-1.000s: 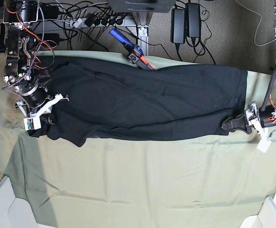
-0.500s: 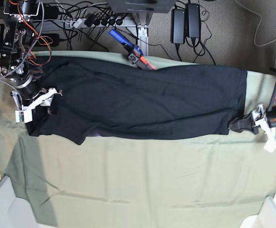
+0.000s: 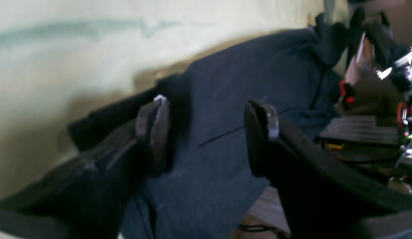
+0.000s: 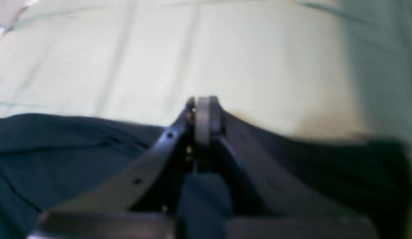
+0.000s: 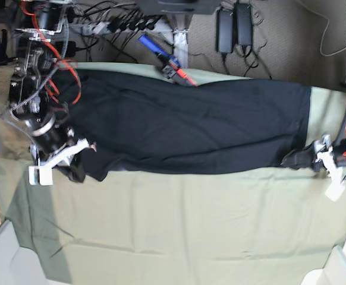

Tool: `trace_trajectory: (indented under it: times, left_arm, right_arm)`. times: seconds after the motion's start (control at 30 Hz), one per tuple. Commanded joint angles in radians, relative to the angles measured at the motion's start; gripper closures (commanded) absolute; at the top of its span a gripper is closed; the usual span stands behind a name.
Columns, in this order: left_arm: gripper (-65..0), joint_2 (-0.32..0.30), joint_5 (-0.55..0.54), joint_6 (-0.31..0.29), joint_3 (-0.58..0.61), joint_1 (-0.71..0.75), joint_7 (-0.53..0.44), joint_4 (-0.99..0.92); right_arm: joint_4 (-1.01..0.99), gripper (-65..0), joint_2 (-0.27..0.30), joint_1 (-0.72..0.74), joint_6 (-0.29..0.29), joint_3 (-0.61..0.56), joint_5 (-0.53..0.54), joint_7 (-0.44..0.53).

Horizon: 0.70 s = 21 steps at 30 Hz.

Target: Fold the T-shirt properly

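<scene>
The T-shirt (image 5: 185, 127) lies folded into a long dark band across the far half of the green sheet (image 5: 179, 231), running nearly from the sheet's left edge to its right edge. The whole near half of the sheet is open cloth, with pale bin corners at the near left and near right. At the left end the right gripper (image 5: 72, 167) sits over the shirt's near-left corner; in the right wrist view its jaws are pressed together at the tips (image 4: 202, 116), with dark cloth below them, but whether any fabric is pinched cannot be told. Against the earlier frames this arm has moved nearer and now hides the shirt's near-left corner. Beyond the far edge, cables and a blue-and-red tool (image 5: 164, 61) crowd the sheet's far border. At the right end the left gripper (image 5: 298, 159) rests at the shirt's near-right corner with its fingers (image 3: 152, 129) spread apart over the fabric, gripping nothing; it has drawn slightly rightward since a second ago. Both wrist views are blurred. The shirt's left end is partly hidden behind the right arm, and the arm on the right is cut off by the frame edge.
</scene>
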Motion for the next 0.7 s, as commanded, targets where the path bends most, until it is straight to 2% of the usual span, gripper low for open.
trace_trajectory:
  times: [0.0, 0.13, 0.23, 0.33, 0.43, 0.53, 0.67]
  left_arm:
    - [-39.1, -0.022, -0.025, -0.013, -0.009, -0.021, -0.001, 0.034]
    - [-39.1, -0.022, -0.025, -0.013, -0.009, -0.021, 0.012, 0.096]
    - [-39.1, -0.022, -0.025, -0.013, -0.009, -0.021, 0.017, 0.111]
    - [-39.1, -0.022, -0.025, -0.013, -0.009, -0.021, 0.016, 0.11]
    - [-39.1, -0.022, -0.025, -0.013, -0.009, -0.021, 0.016, 0.11]
    - [-39.1, -0.023, -0.025, -0.013, -0.009, -0.021, 0.016, 0.11]
    - [-39.1, -0.034, -0.025, -0.013, -0.009, -0.014, 0.003, 0.11]
  right_arm:
    - [-0.01, 0.0, -0.01, 0.042, 0.067, -0.014, -0.027, 0.039]
    - [-0.143, 0.0, -0.067, 0.16, 0.067, -0.093, -0.164, 0.093]
    - [-0.258, 0.0, -0.084, 0.251, 0.067, -0.17, -0.227, 0.095]
    - [-0.345, 0.0, -0.083, 0.312, 0.067, -0.261, -0.242, 0.08]
    - [-0.346, 0.0, -0.083, 0.326, 0.067, -0.34, -0.241, 0.021]
    - [-0.301, 0.0, -0.08, 0.293, 0.067, -0.385, -0.223, -0.032]
    - [-0.231, 0.0, -0.077, 0.216, 0.067, -0.39, -0.196, -0.042]
